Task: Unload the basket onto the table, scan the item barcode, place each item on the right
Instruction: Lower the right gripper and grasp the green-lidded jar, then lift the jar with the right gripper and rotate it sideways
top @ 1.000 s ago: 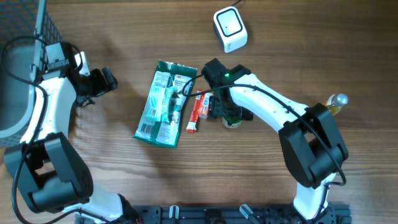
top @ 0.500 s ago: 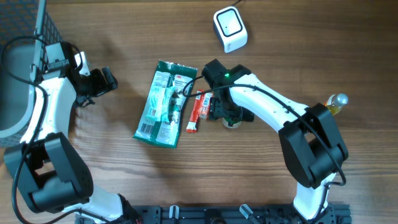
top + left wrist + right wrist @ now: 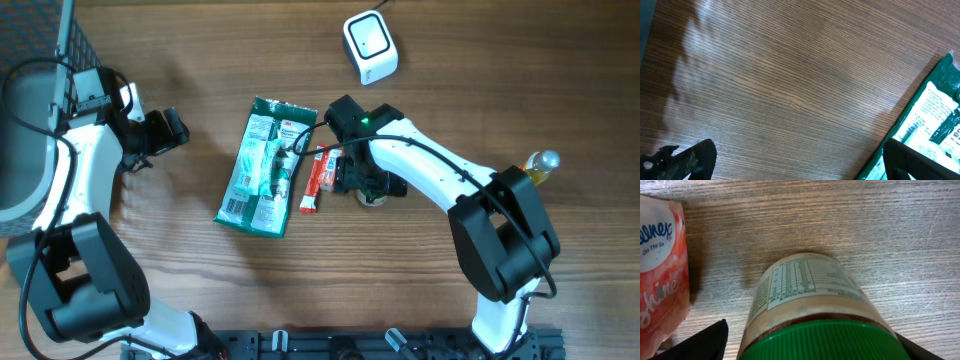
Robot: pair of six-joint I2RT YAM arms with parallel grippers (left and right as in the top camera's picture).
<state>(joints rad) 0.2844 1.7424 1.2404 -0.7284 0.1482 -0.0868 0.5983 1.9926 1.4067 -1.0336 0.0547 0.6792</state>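
One scanner [image 3: 369, 45], one green packet [image 3: 262, 168], one tissue pack [image 3: 316, 182], one jar [image 3: 810, 295] (green-lidded), one small bottle [image 3: 541, 165]

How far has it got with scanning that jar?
Nothing looks scanned yet. In hand: the right gripper straddles the green-lidded jar, standing on the table; grip unclear. Left to do: lift it and show its barcode to the white scanner.

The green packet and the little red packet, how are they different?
The green packet is much bigger than the red packet. The green packet is green and white; the red packet is red with some white. The red packet lies beside the jar; the green packet lies farther off. Both lie flat on the table, and nothing is holding them.
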